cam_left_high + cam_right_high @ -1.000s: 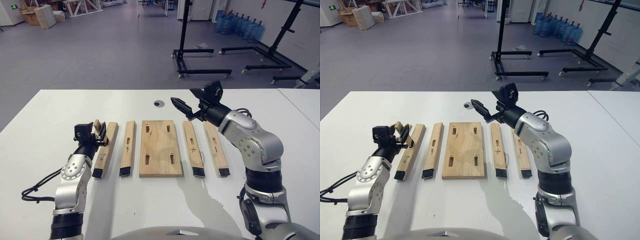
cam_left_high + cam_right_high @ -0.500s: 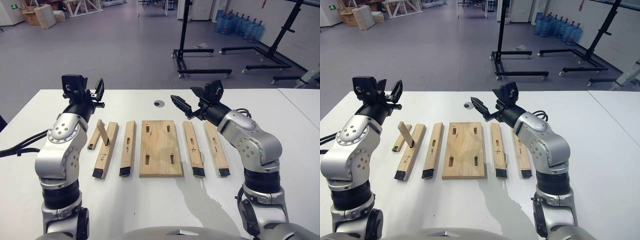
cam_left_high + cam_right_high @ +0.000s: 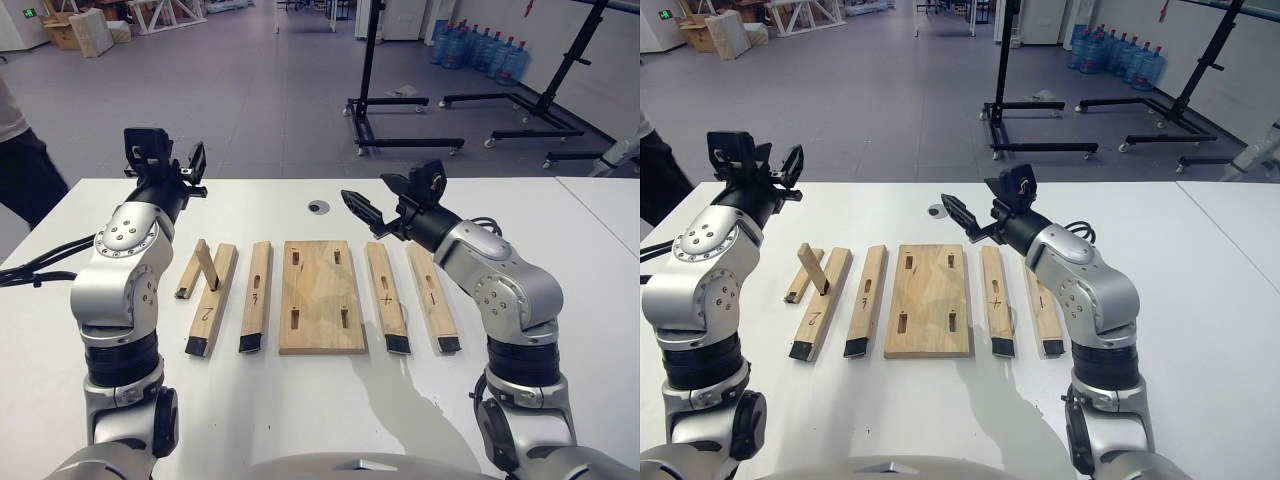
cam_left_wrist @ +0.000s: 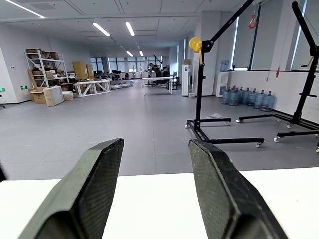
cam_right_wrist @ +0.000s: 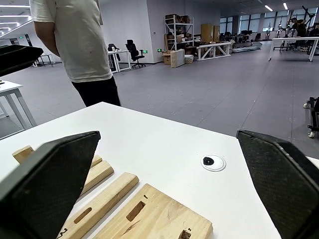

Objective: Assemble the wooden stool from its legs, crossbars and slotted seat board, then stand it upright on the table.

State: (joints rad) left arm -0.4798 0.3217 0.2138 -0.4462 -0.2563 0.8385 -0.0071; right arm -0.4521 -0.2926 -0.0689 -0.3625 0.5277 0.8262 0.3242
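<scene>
Left claw [image 4: 157, 149], right claw [image 3: 364, 190] aloft (both open)

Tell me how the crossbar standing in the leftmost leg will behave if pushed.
The crossbar stands tilted in the leg's slot, so a nudge would probably just rock it or shift the leg with it. It looks like solid wood: likely stiff and light. Its square edges suggest sliding, not rolling.

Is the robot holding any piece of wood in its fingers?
No, the fingers of the left gripper and the right gripper are spread open with nothing between them.
</scene>
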